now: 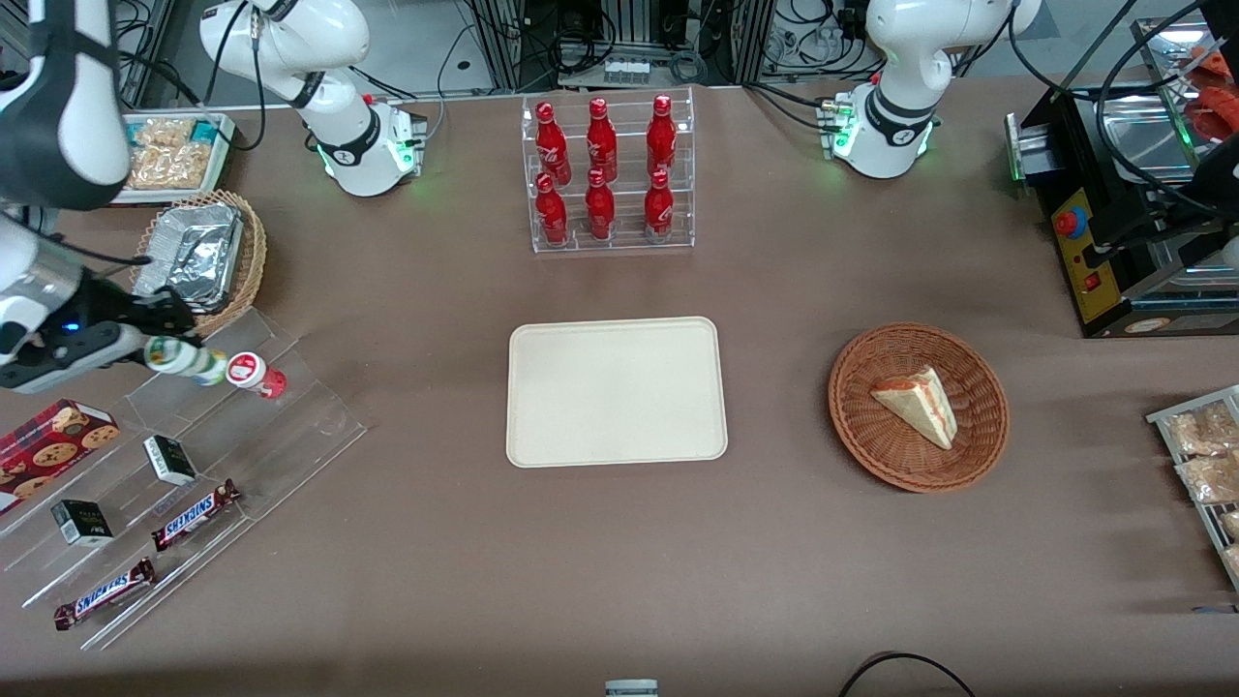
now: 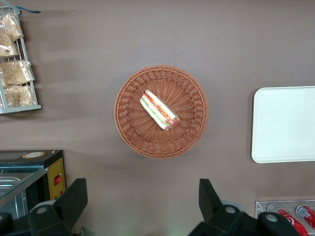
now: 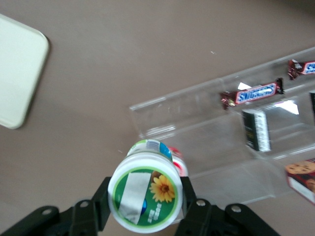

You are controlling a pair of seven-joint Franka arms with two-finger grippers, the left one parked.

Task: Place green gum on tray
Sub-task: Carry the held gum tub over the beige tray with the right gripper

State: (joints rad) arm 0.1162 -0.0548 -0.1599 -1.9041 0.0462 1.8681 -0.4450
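Grip: your gripper (image 3: 145, 206) is closed on the green gum (image 3: 146, 195); in the right wrist view a finger presses each side of the canister just under its green-rimmed lid.
Where the gum is: you hold it above the clear acrylic stand (image 1: 242, 426) at the working arm's end of the table, off the shelf surface as far as the front view shows, with the red-lidded canister (image 1: 254, 373) just beside it.
Gum's long axis: in the front view the canister (image 1: 186, 358) hangs about upright, lid up, its length running up and down.
Way to the tray: the tray (image 1: 617, 391) sits mid-table, well apart from your gripper (image 1: 155, 350), toward the parked arm's end; nothing stands on the brown tabletop between them.
What the move turns on: you need a long sideways carry, and I judge the canister has to clear the stand's edge and the red-lidded one first.
Tray state: its cream surface is bare, so any spot inside the rim can take the gum.
Count, gum canisters: two, one green and one red.
Count, Snickers bars (image 1: 196, 513): two on the stand.
Count, small dark boxes (image 1: 170, 459): two on the stand.
Count, cookie box (image 1: 48, 440): one.
Count, red bottles (image 1: 601, 169): six in the clear rack.
Count, wicker baskets: two, one with a sandwich wedge (image 1: 917, 405), one holding a foil container (image 1: 191, 256).
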